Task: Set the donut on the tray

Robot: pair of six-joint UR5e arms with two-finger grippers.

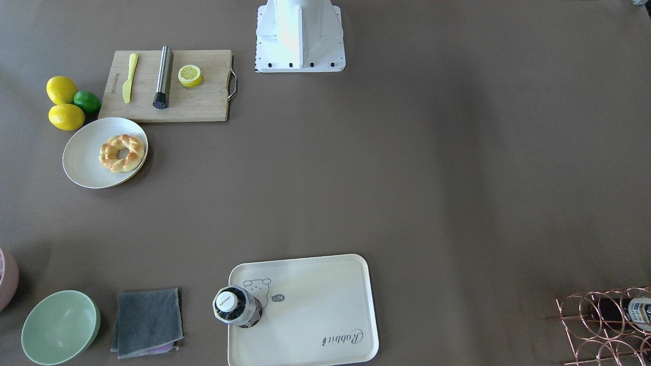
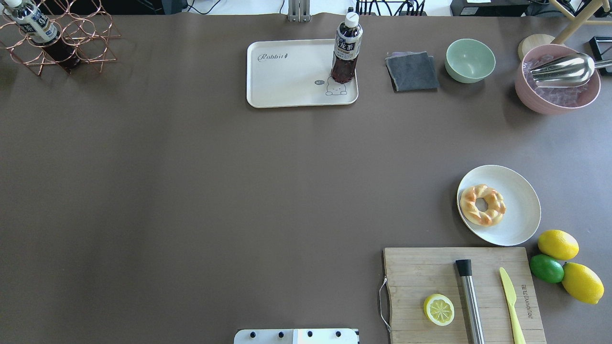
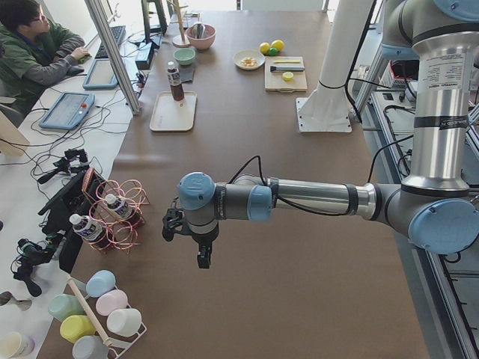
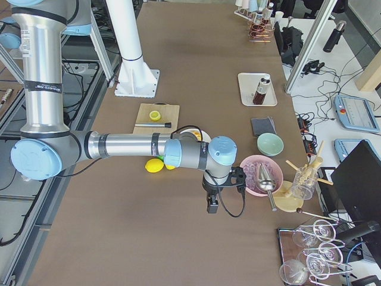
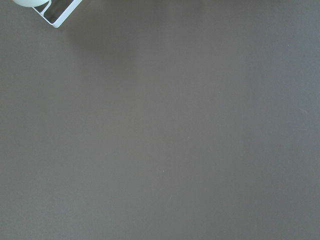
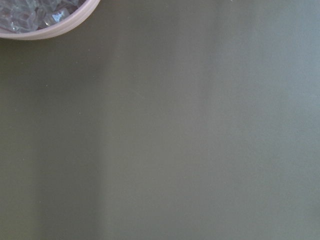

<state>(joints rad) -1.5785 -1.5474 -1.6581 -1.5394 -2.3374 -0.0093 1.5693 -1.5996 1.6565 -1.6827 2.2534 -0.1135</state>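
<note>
Overhead exterior view, start of the task. The donut (image 2: 482, 205) lay flat on a round white plate (image 2: 521, 210), well apart from the tray (image 2: 287, 81): nearer the robot than the tray and off to the tray's right as the robot sees it. The tray sat at the table's far edge, opposite the robot's base. A dark bottle (image 2: 345, 52) stood upright on the tray's right-hand end, beside the bear drawing. The end of the tray around the "Rabbit" script carried nothing that could be seen.

Neither arm appeared in this view or in the front-facing one. In the side views the left gripper (image 3: 202, 258) hung over the table far to the tray's left, fingers pointing down. The right gripper (image 4: 212, 207) hung far to the tray's right, near the pink bowl (image 4: 260, 174) of ice. Whether either pair of fingers stood apart or closed could not be told from those views. Both wrist views showed little but brown table surface, and nothing was visibly carried.

Judged from this layout, no part of the task had been done. Reaching, grasping, lifting, carrying across to the tray and releasing were all left. The right arm, on the donut's side of the tray, looked the likelier one for the pick.
</note>
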